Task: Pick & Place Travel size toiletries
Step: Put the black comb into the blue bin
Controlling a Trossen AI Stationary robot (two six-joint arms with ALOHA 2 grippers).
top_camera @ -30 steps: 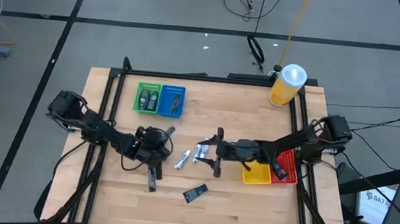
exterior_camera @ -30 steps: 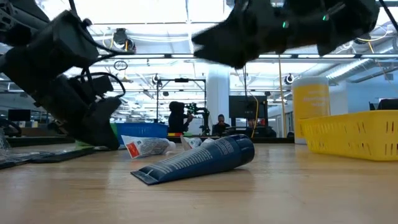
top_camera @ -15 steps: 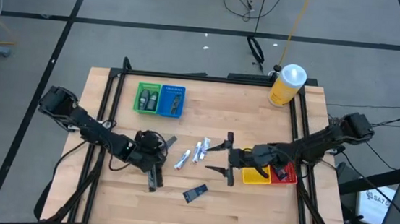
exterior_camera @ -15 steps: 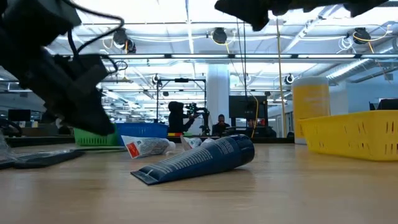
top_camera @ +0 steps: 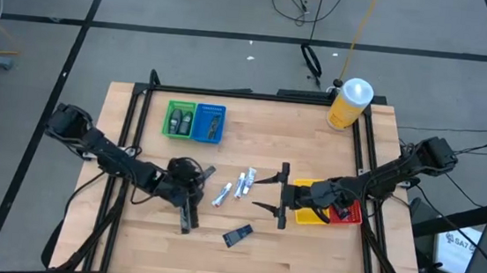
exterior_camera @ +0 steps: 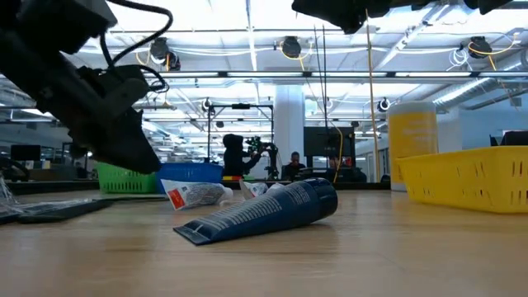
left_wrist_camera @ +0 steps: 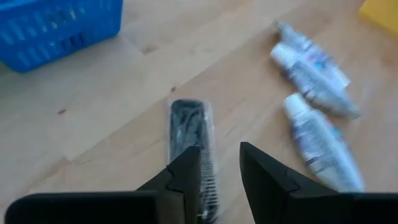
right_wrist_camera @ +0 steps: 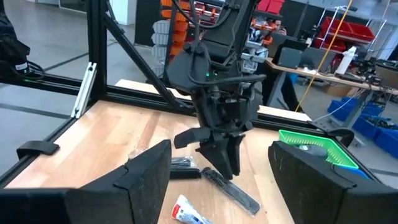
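- Leftmost, my left gripper (top_camera: 191, 204) hangs over the left half of the desk, fingers parted by a narrow gap and holding nothing.
- From its wrist camera, a black comb in a clear sleeve (left_wrist_camera: 193, 140) lies on the wood just under and ahead of my left fingers (left_wrist_camera: 185, 180); I cannot tell whether they touch it.
- Toward the back-left corner sit 2 trays side by side, a green tray (top_camera: 180, 119) and a blue tray (top_camera: 209, 122), each with dark items inside.
- Near the desk's middle lie 3 white-silver mini tubes (top_camera: 237, 187), close together and well apart from the trays.
- Closer to the front edge, a dark tube (top_camera: 237, 235) lies alone on its side; the low view shows its cap end raised slightly and the flat end on the wood.
- Right of the tubes, my right gripper (top_camera: 280, 196) hovers with fingers spread wide and empty, pointing at the white tubes.
- By the right edge sit a yellow tray (top_camera: 311, 217) and a red tray (top_camera: 348, 209), partly under my right arm.
- At the back-right corner stands a large yellow bottle (top_camera: 349, 104) with a white cap.
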